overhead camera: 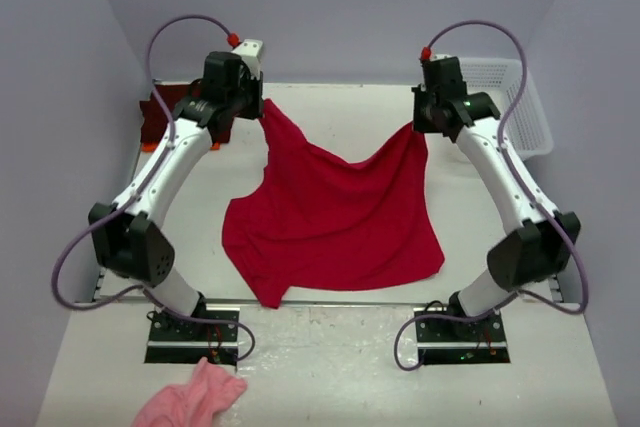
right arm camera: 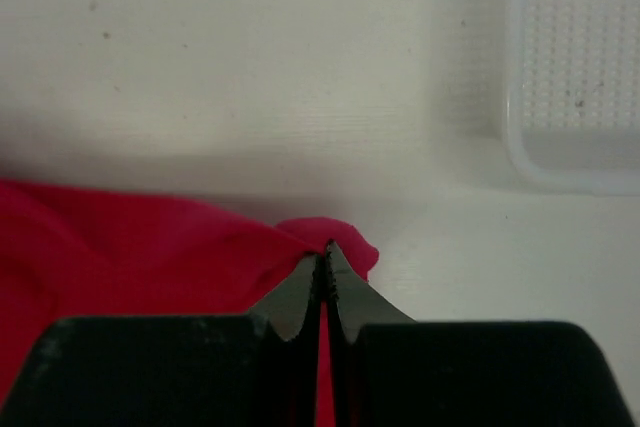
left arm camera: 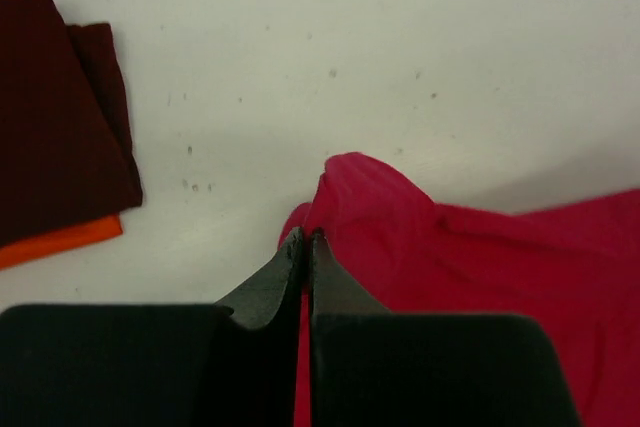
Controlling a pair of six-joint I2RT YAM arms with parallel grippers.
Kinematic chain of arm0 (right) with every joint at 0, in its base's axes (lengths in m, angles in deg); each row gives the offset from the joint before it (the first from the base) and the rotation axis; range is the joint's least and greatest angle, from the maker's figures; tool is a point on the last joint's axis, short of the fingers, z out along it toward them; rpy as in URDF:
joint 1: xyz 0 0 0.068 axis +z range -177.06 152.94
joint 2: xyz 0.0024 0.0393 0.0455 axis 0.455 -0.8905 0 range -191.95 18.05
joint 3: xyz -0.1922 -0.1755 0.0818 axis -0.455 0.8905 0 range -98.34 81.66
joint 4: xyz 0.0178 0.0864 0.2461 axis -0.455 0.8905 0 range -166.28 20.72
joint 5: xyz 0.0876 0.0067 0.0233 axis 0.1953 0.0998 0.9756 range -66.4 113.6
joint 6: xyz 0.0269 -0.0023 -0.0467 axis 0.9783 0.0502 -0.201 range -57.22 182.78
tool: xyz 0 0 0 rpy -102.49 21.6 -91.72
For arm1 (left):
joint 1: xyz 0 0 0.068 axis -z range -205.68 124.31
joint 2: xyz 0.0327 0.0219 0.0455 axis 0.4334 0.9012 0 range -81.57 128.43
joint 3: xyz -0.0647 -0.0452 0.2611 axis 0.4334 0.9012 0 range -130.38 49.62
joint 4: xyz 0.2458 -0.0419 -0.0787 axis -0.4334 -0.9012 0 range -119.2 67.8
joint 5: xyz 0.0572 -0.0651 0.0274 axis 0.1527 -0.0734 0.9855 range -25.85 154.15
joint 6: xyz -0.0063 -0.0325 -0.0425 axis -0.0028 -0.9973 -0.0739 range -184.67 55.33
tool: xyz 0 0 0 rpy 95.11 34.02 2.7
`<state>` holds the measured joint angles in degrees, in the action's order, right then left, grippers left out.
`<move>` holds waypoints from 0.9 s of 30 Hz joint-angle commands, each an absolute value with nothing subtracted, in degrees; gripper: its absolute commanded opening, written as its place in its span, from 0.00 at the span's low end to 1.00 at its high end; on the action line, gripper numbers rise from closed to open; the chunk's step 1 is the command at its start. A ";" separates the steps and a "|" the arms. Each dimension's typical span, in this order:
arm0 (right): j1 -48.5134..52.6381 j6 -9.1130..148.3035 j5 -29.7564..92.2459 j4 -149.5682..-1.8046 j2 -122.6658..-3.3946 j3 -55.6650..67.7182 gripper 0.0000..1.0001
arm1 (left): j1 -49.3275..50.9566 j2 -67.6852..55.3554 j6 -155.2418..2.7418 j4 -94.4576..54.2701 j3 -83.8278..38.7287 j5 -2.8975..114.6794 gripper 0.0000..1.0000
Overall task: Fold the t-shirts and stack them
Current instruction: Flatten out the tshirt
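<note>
A bright red t-shirt (overhead camera: pixel 335 217) hangs stretched between both arms, its lower part lying on the white table (overhead camera: pixel 320 347). My left gripper (overhead camera: pixel 258 112) is shut on one far corner of it (left arm camera: pixel 345 187), the fabric pinched between the black fingers (left arm camera: pixel 270 287). The right gripper (overhead camera: pixel 418 127) is shut on the other far corner (right arm camera: pixel 330 232), red cloth showing between its pads. A folded dark maroon t-shirt (left arm camera: pixel 50 117) lies on an orange t-shirt (left arm camera: pixel 60 242) at the table's far left (overhead camera: pixel 155 122).
A white mesh basket (overhead camera: pixel 515 97) stands at the far right, its rim (right arm camera: pixel 560 172) near the right gripper. A small pink fluffy cloth (overhead camera: pixel 190 399) lies at the near edge in front of the left arm's base.
</note>
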<state>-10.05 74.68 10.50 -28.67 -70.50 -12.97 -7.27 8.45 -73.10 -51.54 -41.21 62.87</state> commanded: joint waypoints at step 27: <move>33.55 59.52 -21.21 -27.95 -42.95 -40.60 0.00 | 1.13 -26.72 -74.07 -54.36 -69.20 51.17 0.00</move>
<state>28.97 61.04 -13.50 -30.28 -42.44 -42.06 2.43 -26.70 -72.68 -52.68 -67.72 57.13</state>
